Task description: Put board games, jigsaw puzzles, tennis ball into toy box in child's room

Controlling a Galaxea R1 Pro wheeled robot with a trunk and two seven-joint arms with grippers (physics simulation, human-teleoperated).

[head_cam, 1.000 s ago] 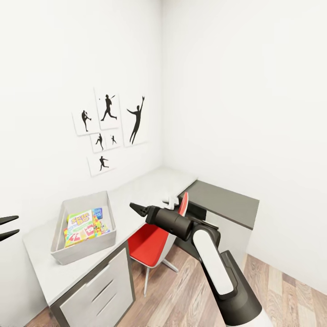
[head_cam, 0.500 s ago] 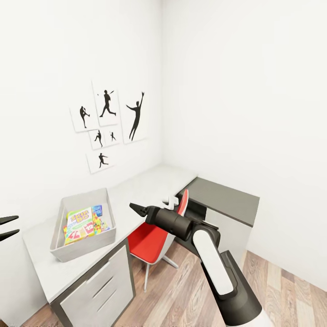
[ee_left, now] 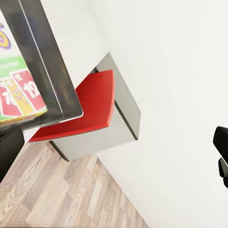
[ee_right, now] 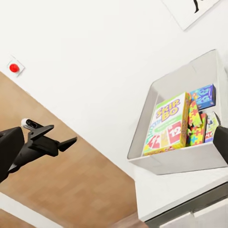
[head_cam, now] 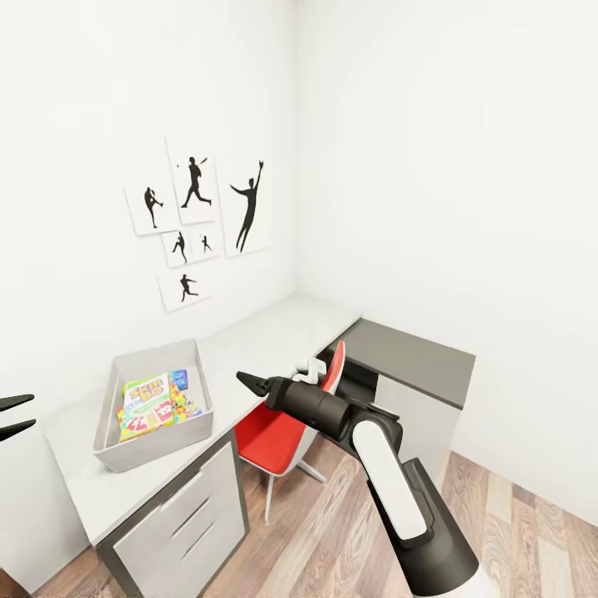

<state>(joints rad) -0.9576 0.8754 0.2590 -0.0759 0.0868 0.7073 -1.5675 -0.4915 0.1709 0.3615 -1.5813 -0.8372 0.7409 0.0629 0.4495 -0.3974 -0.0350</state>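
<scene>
My right gripper [head_cam: 247, 381] hangs nearest, its dark fingers spread open, holding nothing, over the red chair [head_cam: 270, 442]. At the left edge my left gripper [head_cam: 15, 415] stands with its two black fingers spread, empty. Beyond them, the long white-topped table [head_cam: 257, 345] carries the grey lidless toy box [head_cam: 145, 446] at its near left end. Inside lie the orange-green Skip-Bo board game [head_cam: 146, 403], a blue board game [head_cam: 182, 381] and a many-coloured jigsaw puzzle [head_cam: 184, 406]. Black silhouette prints [head_cam: 199, 228] hang on the far white wall.
</scene>
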